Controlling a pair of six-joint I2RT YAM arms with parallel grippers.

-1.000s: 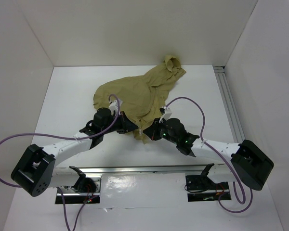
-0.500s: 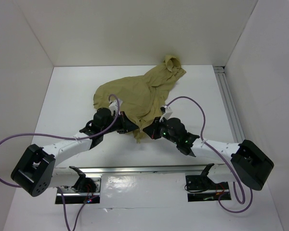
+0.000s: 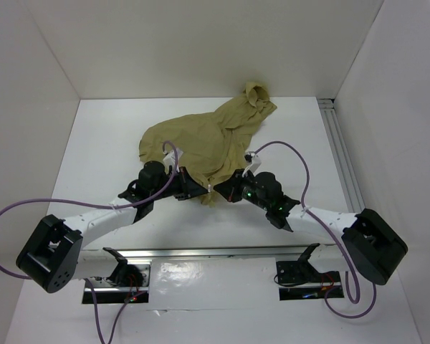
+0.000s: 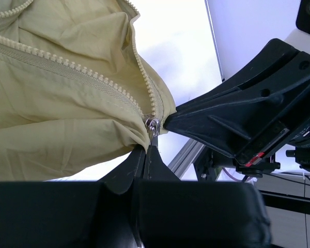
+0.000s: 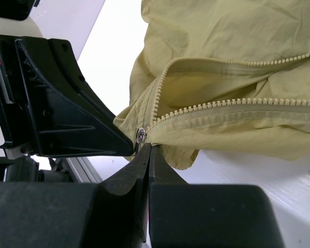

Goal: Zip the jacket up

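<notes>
The olive-tan jacket (image 3: 201, 140) lies crumpled mid-table, its hood (image 3: 256, 97) toward the back wall. Its near hem is lifted between both grippers. My left gripper (image 3: 199, 189) is shut on the hem right under the metal zipper slider (image 4: 152, 125). In the left wrist view (image 4: 146, 150) its jaws are pressed together. My right gripper (image 3: 222, 193) is shut on the hem at the zipper's base, beside the slider (image 5: 140, 135). In the right wrist view (image 5: 148, 150) its jaws are closed too. The two zipper rows (image 5: 232, 106) spread apart above the slider. The two grippers' tips nearly touch.
An aluminium rail (image 3: 342, 154) runs along the table's right side, and another (image 3: 215, 252) along the near edge by the arm bases. White walls enclose the table on three sides. Purple cables (image 3: 287, 150) arch over both arms.
My right wrist has shifted slightly and its cable arch has risen. The jacket's hanging lower tip has drawn up a little. The left arm has stayed put.
</notes>
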